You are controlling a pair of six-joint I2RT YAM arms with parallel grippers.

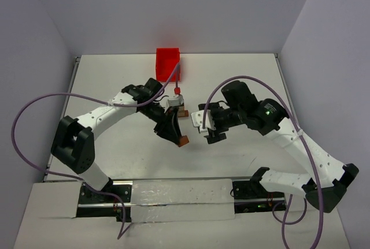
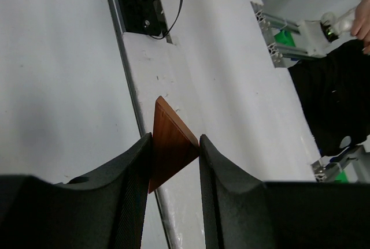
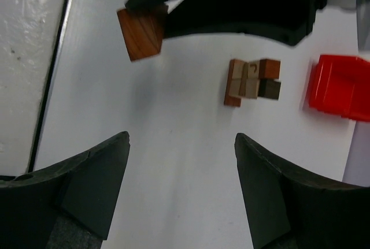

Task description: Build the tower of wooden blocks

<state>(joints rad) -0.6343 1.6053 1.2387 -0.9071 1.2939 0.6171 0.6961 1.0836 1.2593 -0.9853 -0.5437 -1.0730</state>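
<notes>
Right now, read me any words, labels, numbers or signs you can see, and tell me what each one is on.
No text can be read in any of these views.
One tan block in the wood block tower has a dark curved mark, too blurred to read as a letter.
The reddish-brown block shows plain wood grain and no marking.
The red bin has no visible label.

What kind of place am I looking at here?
Most likely a robotics lab test cell: a white table boxed in by plain walls, a left arm and right arm bolted at its near edge, and small wooden blocks near a red bin.
</notes>
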